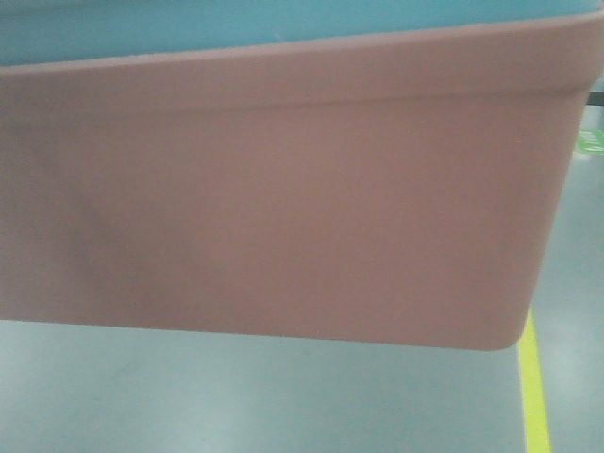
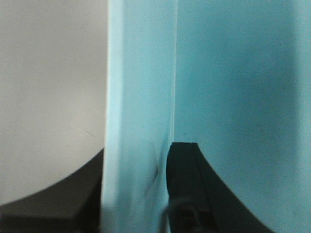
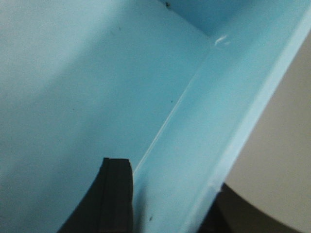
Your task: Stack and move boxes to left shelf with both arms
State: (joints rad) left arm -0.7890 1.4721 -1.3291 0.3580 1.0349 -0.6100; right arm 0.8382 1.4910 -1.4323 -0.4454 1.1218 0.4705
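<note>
Evidently both pairs of jaws clamp walls of the blue tub (image 3: 73,73) inside the pink tub (image 1: 283,208): light, stiff, slick, I'd say.

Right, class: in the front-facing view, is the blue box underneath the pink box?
No: the blue box shows above the rim of the pink box, so it is the upper one of the two.

My left tool (image 2: 138,158) shows 2 matte black fingers (image 2: 183,187), each with a curved outer edge; 1 has a flat, stepped tip. My right tool (image 3: 170,177) looks the same: black fingers (image 3: 114,194), with fine layered ridges along 1 squared tip.
</note>
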